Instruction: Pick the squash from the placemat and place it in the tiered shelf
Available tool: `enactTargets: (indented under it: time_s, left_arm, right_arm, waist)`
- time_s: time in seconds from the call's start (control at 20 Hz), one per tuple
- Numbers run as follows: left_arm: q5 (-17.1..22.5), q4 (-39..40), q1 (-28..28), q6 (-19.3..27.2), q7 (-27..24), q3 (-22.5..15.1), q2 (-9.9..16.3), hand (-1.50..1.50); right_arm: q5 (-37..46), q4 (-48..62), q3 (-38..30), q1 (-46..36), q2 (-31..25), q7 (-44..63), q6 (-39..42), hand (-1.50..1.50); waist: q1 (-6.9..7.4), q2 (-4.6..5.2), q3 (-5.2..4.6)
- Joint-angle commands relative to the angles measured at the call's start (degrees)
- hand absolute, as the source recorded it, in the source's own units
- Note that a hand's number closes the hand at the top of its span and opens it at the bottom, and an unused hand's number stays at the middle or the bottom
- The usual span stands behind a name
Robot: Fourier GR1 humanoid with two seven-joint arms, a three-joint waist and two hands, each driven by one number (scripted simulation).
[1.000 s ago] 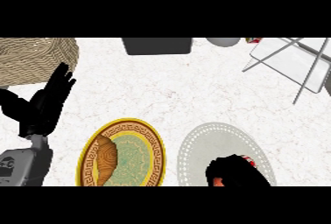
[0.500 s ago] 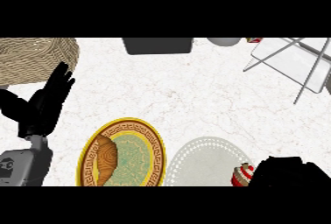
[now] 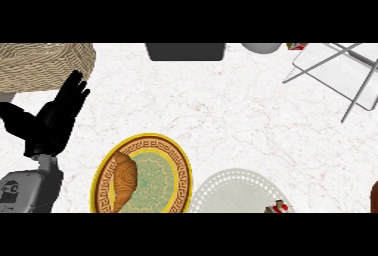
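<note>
Flanking the placemat point(image 3: 236, 192), ornate plate point(image 3: 159, 170), wicker basket point(image 3: 44, 65), wire shelf point(image 3: 336, 75)

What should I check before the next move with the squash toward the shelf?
1. Squash held: cannot tell; no squash plainly shows.
2. Placemat emptied: cannot tell; a small red item lies at its lower edge.
3. Right hand in view: not ok; it does not show.
4. Left hand out of the way: ok; open, resting at the left, beside the plate.
5. Shelf in sight: ok; top right, partly cut off.
6. Way from placemat to shelf: ok; nothing stands on the counter between them.
</note>
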Motion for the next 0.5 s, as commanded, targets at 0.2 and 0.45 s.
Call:
enactTargets:
  time_s: [0.2,0.45]
  left_arm:
    - [-1.1,-3.1,2.1,-0.7,0.6,-1.0,-0.3,0.00]
    - [1.5,-0.8,-1.9,-2.0,3.3,2.0,1.2,0.00]
  right_arm:
    - [-8.5,16.4,-12.8,-13.6,-8.8,4.6,4.8,1.50]
    - [-4.0,34.3,-12.8,-18.1,-11.5,-3.8,7.7,1.50]
  waist:
    - [0.84,0.01,0.04]
    - [1.26,0.21,0.07]
